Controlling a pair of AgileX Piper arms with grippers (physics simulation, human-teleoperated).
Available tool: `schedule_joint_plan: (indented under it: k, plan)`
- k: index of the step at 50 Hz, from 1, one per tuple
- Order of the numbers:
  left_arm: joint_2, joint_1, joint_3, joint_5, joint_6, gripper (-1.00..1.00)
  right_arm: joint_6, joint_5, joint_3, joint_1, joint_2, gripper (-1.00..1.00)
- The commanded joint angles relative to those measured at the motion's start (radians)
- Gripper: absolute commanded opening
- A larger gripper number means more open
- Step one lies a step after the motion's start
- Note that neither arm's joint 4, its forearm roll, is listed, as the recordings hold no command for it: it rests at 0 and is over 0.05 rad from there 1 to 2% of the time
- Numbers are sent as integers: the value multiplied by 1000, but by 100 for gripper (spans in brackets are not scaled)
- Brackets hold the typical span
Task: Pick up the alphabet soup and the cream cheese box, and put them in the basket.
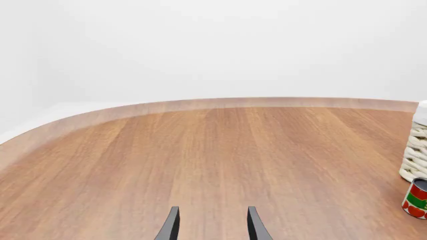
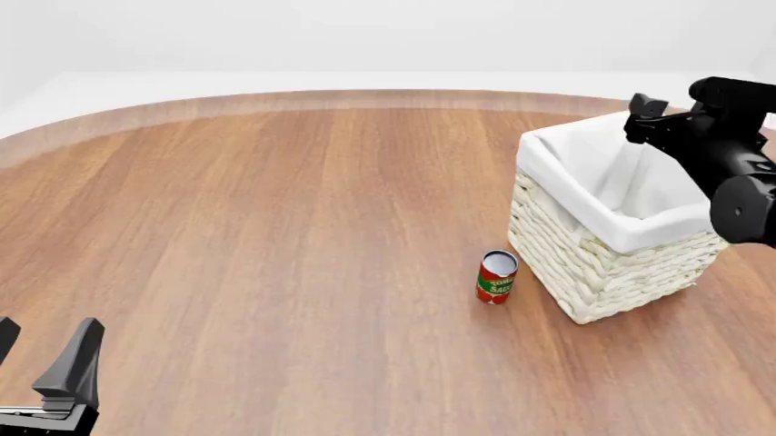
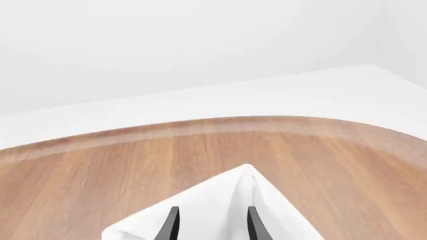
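Note:
The cream-white wicker basket point(image 2: 594, 263) with a white cloth liner stands at the right of the table; its edge shows in the left wrist view point(image 1: 415, 155) and its liner corner in the right wrist view point(image 3: 213, 200). My right gripper point(image 2: 649, 118) hovers over the basket's far corner, open and empty point(image 3: 210, 222). My left gripper point(image 2: 43, 350) is open and empty low at the near left, above bare table point(image 1: 212, 227). The alphabet soup and the cream cheese box are not in view in any frame.
A red and green labelled can point(image 2: 496, 277) stands upright just left of the basket's near side, also at the edge of the left wrist view point(image 1: 415, 198). The round wooden table's point(image 2: 267, 227) far edge curves across the back.

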Motion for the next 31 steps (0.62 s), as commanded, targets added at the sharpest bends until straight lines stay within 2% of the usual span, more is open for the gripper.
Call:
schedule_joint_plan:
  k: [1,12,13,15,16,18,20,22,23,24,25,27,28,30,31]
  plan:
    - [-1,-1,0,0,0,100,36,-56,167,35,-235,100]
    - [0,-1,0,0,0,100,129,-66,321,48,-566,100]
    - [-1,0,0,0,0,100,186,-71,337,36,-603,100]
    - [-1,0,0,0,0,100,181,-60,361,45,-673,100]
    - [-1,0,0,0,0,100,200,-45,380,47,-726,100]
    - [0,-1,0,0,0,100,281,-59,410,31,-782,100]
    - [0,-1,0,0,0,100,296,-58,418,14,-802,100]
    - [0,-1,0,0,0,100,351,-56,451,11,-870,100]
    - [-1,-1,0,0,0,100,398,-63,472,12,-892,100]
    - [-1,-1,0,0,0,100,381,-50,473,18,-910,100]
    - [-1,-1,0,0,0,100,403,-52,484,15,-924,100]
    - [0,-1,0,0,0,100,397,-28,498,38,-971,100]
    - [0,0,0,0,0,100,440,-42,516,34,-981,100]
    - [0,-1,0,0,0,100,425,-16,523,38,-1019,100]
    - [0,-1,0,0,0,100,478,-39,547,31,-1026,100]
